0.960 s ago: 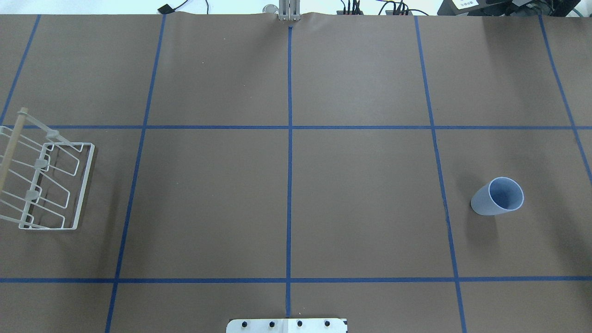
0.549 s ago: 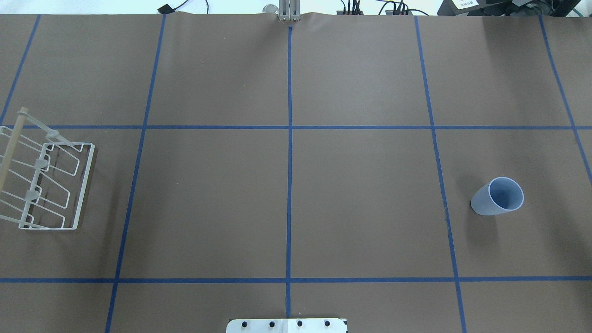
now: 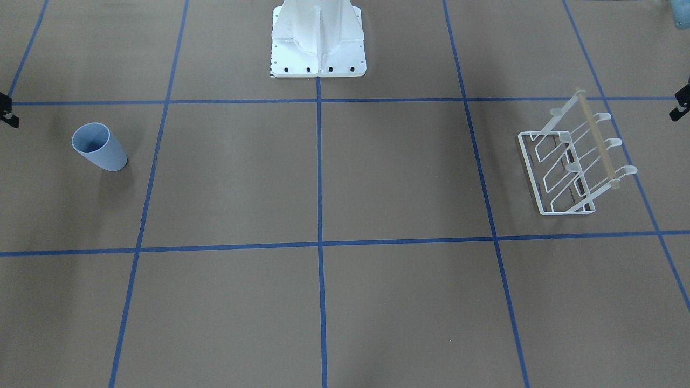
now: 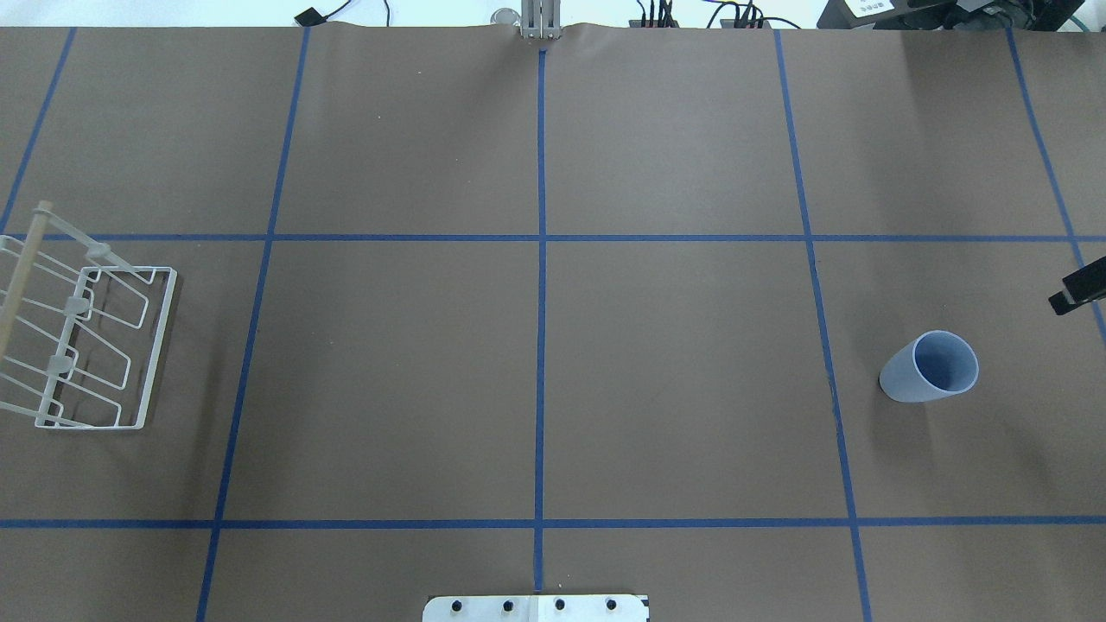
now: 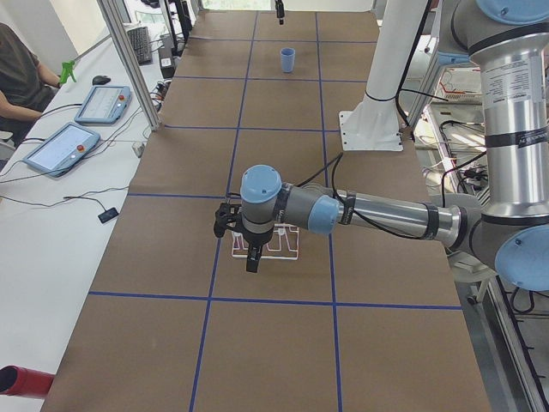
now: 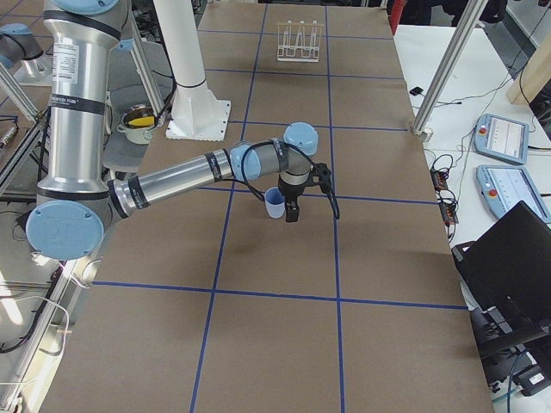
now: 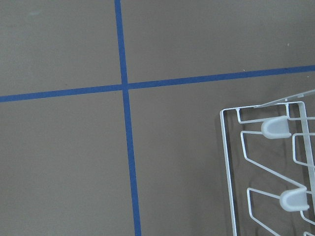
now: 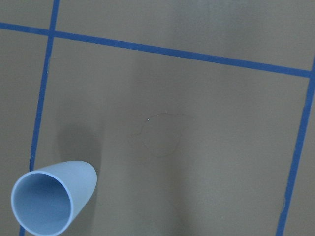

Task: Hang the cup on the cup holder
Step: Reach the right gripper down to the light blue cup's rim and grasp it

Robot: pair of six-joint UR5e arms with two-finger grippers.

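Here's the cup (image 4: 931, 367), standing rim up on the robot's right side of the bench (image 4: 674, 389), just beside a blue tape line (image 4: 829, 371) and touching nothing. It's a plain pale blue plastic tumbler with no handle, so I'd call it light, fairly stiff and hardly fragile. The matte wall should give the pads some bite, but it tapers towards the base, and a squeeze low down could let it slide. The better bet looks like a pinch over the rim, one finger inside and one outside, or a hold across the upper wall, which leaves the mouth free for a prong. The right claw (image 6: 291, 213) hovers near the cup and holds nothing. Only a dark tip shows in the overhead view, but its fingers are wide apart. The right wrist camera has the cup down in its lower left corner, so the claw is not lined up over it. Well apart, on the robot's left side, sits the cup holder (image 3: 598, 141), its rounded prongs (image 7: 275, 127) bare. The left claw (image 5: 251, 257) hangs above it, and it too is wide open. The bench is flat brown paper that looks smooth, so I'd expect a nudged cup to skid. A person (image 5: 21, 77) sits at a side desk by two tablets (image 5: 103, 103).
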